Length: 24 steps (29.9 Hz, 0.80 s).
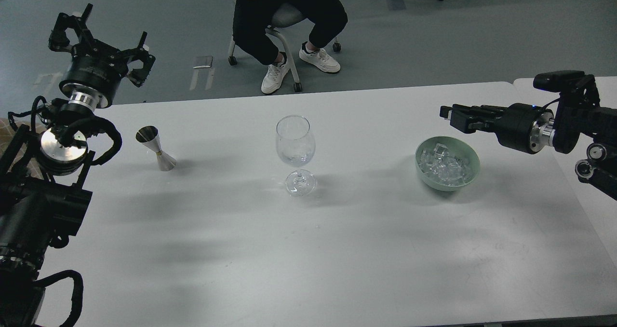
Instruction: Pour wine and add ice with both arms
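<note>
A clear wine glass (295,139) stands at the table's middle with a little clear wine (295,159) in the bottom of its bowl. A pale green bowl (474,159) to its right holds a heap of clear ice (443,168). My right gripper (450,115) hovers above and behind the bowl, pointing left. Its dark fingers lie close together and no ice shows between them. My left gripper (101,30) is open and empty, raised beyond the table's far left corner. A steel jigger (156,148) stands upright on the table below it.
The white table (308,250) has its far edge just behind the glass and bowl. A second table (564,88) adjoins at the right. A seated person (289,13) on a wheeled chair is beyond the far edge.
</note>
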Each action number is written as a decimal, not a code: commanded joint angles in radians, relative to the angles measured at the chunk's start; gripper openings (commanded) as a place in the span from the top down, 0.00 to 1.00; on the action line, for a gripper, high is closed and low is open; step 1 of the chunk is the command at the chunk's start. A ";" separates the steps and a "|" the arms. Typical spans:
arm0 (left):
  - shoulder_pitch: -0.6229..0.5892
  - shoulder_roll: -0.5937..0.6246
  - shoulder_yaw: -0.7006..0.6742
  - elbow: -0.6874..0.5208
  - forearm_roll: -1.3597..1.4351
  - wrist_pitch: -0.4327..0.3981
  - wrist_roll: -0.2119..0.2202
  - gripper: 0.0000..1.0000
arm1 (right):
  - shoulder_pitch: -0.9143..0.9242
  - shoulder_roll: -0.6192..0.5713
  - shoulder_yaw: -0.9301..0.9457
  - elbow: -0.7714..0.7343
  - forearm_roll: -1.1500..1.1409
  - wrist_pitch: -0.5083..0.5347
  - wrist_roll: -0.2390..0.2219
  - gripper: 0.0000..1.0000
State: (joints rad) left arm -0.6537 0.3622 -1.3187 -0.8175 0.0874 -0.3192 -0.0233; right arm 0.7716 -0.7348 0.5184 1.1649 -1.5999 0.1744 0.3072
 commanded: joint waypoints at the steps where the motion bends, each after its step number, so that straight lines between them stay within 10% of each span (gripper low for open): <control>1: 0.000 -0.002 0.000 0.000 0.000 0.002 -0.001 0.02 | -0.002 0.008 0.083 0.082 0.000 0.000 -0.003 0.91; 24: 0.011 0.052 -0.034 0.000 0.000 -0.003 0.000 0.02 | 0.113 0.505 0.080 0.084 -0.043 0.010 -0.118 0.87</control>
State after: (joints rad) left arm -0.6446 0.4121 -1.3456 -0.8176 0.0874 -0.3217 -0.0233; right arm 0.8649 -0.2717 0.6114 1.2752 -1.6316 0.1822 0.1972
